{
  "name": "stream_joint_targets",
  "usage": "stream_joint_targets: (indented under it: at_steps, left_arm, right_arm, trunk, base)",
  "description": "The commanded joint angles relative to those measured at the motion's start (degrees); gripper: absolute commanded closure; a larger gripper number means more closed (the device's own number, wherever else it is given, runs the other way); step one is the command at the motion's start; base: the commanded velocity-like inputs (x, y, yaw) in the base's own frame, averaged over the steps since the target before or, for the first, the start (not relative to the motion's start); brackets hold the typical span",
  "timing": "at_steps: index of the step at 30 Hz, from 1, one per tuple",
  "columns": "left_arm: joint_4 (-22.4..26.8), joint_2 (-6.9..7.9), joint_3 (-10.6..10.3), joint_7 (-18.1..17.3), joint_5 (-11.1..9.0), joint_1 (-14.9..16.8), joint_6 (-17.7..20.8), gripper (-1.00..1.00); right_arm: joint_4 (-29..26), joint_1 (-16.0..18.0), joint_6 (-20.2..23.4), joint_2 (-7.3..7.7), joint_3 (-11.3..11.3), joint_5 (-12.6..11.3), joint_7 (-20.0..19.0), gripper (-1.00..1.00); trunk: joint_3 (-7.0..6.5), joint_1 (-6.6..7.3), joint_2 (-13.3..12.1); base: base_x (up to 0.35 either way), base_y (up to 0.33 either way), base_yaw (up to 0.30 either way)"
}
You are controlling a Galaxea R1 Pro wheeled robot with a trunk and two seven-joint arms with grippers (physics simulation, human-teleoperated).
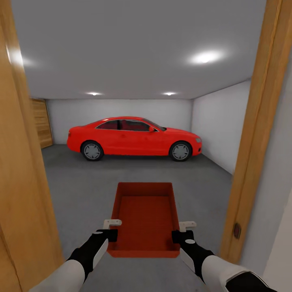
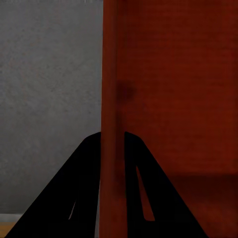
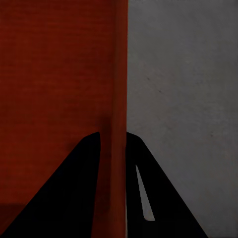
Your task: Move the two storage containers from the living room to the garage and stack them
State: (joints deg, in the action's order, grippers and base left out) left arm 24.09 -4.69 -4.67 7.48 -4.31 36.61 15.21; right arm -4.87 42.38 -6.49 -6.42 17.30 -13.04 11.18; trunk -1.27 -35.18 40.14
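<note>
Head view: your left gripper [image 1: 109,234] and right gripper [image 1: 180,235] carry the storage container [image 1: 146,221] between them, above the garage floor [image 1: 81,182].
Wrist views: each jaw pair pinches a side wall.

The scene is viewed from head height in a wooden doorway [image 1: 251,134], facing forward and slightly down into the garage, with a red car [image 1: 134,138] seen far off. Each wrist view is taken very close along its gripper's fingers, pointed down past a wall of the container [image 1: 145,217] at the concrete floor [image 1: 81,182]. Container and floor are shared by all three views.
</note>
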Motion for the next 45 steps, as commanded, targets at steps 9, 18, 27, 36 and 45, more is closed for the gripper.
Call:
stream_joint_targets:
  at_steps: [9,18,27,36,45]
  left_arm:
    - [1.0,1.80,3.7,0.7,-0.2,0.0,0.3,1.00]
    - [0.4,1.87,3.9,0.8,-0.2,0.0,0.3,1.00]
    - [0.3,1.94,3.9,0.8,-0.2,0.0,0.3,1.00]
    - [0.3,2.02,3.9,0.8,-0.2,0.0,0.3,1.00]
    - [0.3,1.98,4.0,0.8,-0.2,0.0,0.3,1.00]
  right_arm:
    - [0.1,0.0,-0.1,0.00,0.2,-1.0,-0.1,1.00]
    - [0.1,0.0,-0.1,-0.04,0.2,-1.0,-0.1,1.00]
    - [0.0,0.2,-0.2,-0.01,0.2,-1.0,-0.1,1.00]
    - [0.0,0.2,-0.2,0.00,0.2,-1.0,-0.1,1.00]
    - [0.0,0.3,-0.2,0.00,0.3,-0.9,-0.1,1.00]
  trunk:
    - [0.01,-0.05,0.0]
    - [0.01,-0.05,0.0]
    - [0.01,-0.05,0.0]
    - [0.01,-0.05,0.0]
    - [0.01,-0.05,0.0]
  base:
    - [0.078,0.015,0.000]
    - [0.239,0.000,0.000]
    - [0.320,0.000,0.000]
    - [0.321,0.000,0.000]
    - [0.321,0.000,0.000]
